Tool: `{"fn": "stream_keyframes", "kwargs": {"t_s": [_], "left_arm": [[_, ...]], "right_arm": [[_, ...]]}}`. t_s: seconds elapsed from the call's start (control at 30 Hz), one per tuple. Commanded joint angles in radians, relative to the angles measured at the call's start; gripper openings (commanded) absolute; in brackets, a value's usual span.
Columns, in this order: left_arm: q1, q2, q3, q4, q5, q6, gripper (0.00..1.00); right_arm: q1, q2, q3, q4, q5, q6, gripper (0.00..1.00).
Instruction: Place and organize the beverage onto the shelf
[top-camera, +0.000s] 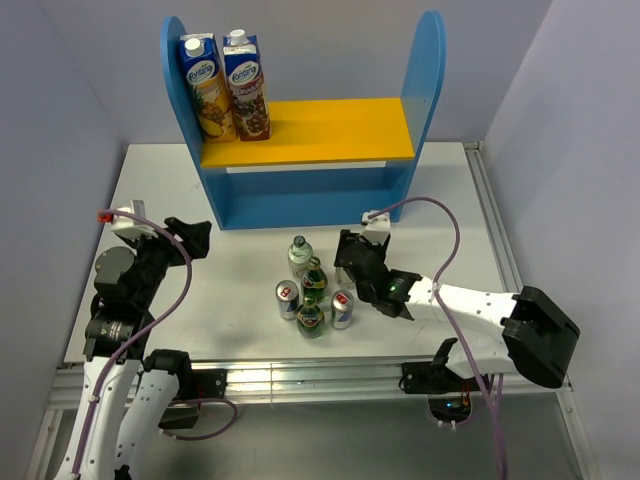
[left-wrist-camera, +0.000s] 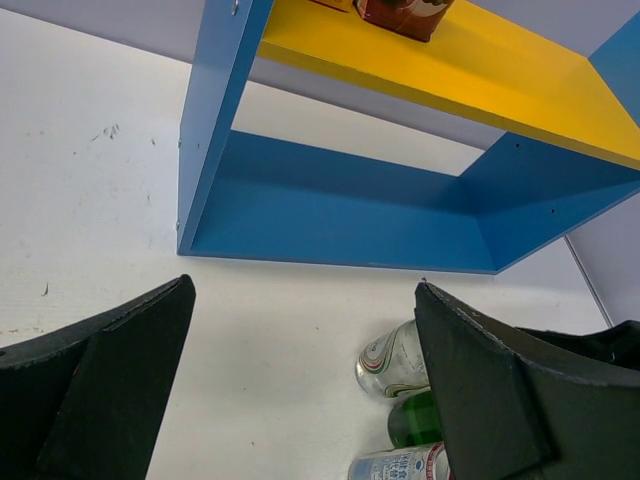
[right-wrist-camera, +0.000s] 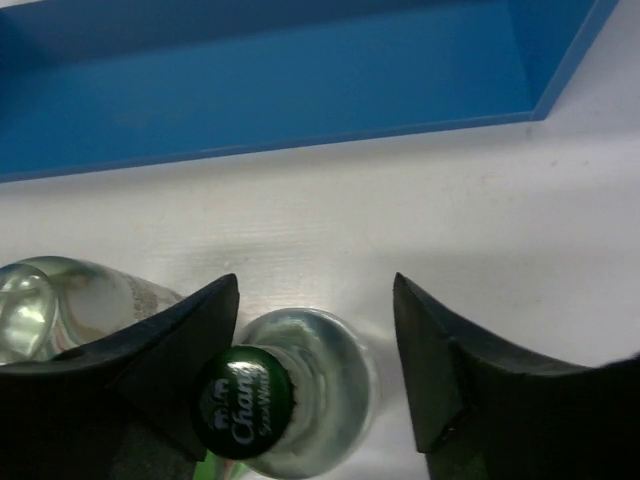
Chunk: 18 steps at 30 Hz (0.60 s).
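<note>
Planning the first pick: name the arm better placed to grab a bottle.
Right. The right tool straddles a clear bottle with a green cap, one finger on either side. The left tool hangs open off to the side, away from the drinks.

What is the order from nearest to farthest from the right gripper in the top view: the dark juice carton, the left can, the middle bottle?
1. Middle bottle, just beside the right gripper, in the centre of the drinks.
2. Left can, on the far side of the group.
3. Dark juice carton, on the yellow board at the back left.
</note>
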Motion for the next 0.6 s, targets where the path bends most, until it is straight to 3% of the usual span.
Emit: {"fn": "stream_keyframes", "kwargs": {"t_s": [0.0, 0.17, 0.2, 0.23, 0.57], "left_arm": [[-0.002, 0.003, 0.028, 0.02, 0.022, 0.022, 0.98], [-0.002, 0.003, 0.028, 0.02, 0.022, 0.025, 0.98], [-0.002, 0.006, 0.026, 0.02, 0.022, 0.025, 0.98], [-0.002, 0.006, 0.028, 0.02, 0.022, 0.025, 0.98], [-0.002, 0.009, 0.026, 0.02, 0.031, 0.025, 0.98]], "right_arm": [[-0.004, 0.045, 0.029, 0.082, 0.006, -0.011, 0.68], [-0.004, 0.094, 0.032, 0.079, 0.003, 0.028, 0.3], [-0.002, 0.099, 0.029, 0.077, 0.003, 0.031, 0.19], [-0.004, 0.1, 0.031, 0.07, 0.012, 0.038, 0.0], [-0.016, 0.09, 0.113, -0.001, 0.129, 0.02, 0.0]]}}
